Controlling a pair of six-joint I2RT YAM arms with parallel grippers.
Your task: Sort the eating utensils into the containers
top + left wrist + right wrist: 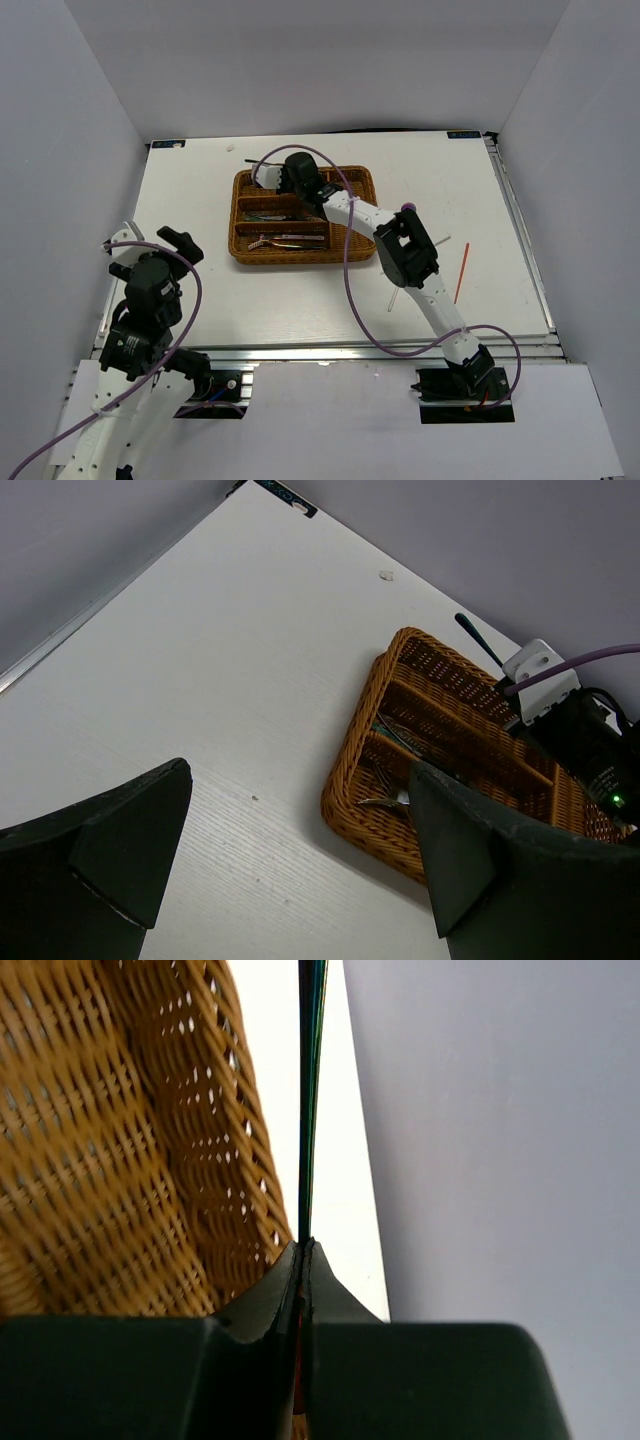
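The brown wicker tray (238, 215) sits at the table's middle back. My right gripper (287, 177) hovers over its back slot, shut on a thin dark iridescent utensil (311, 1080) seen edge-on; which kind I cannot tell. Its far end pokes past the tray's back left corner (474, 637). The right wrist view shows the pinched gripper (303, 1247) beside the tray wall (120, 1140). Several utensils (285, 240) lie in the middle and front slots. My left gripper (150, 242) is open and empty at the table's left edge, well left of the tray (350, 800).
A red chopstick (461, 272) lies on the table right of the right arm. A white chopstick (441, 240) pokes out from under that arm, and another white stick (392, 300) shows below it. White walls enclose the table on three sides.
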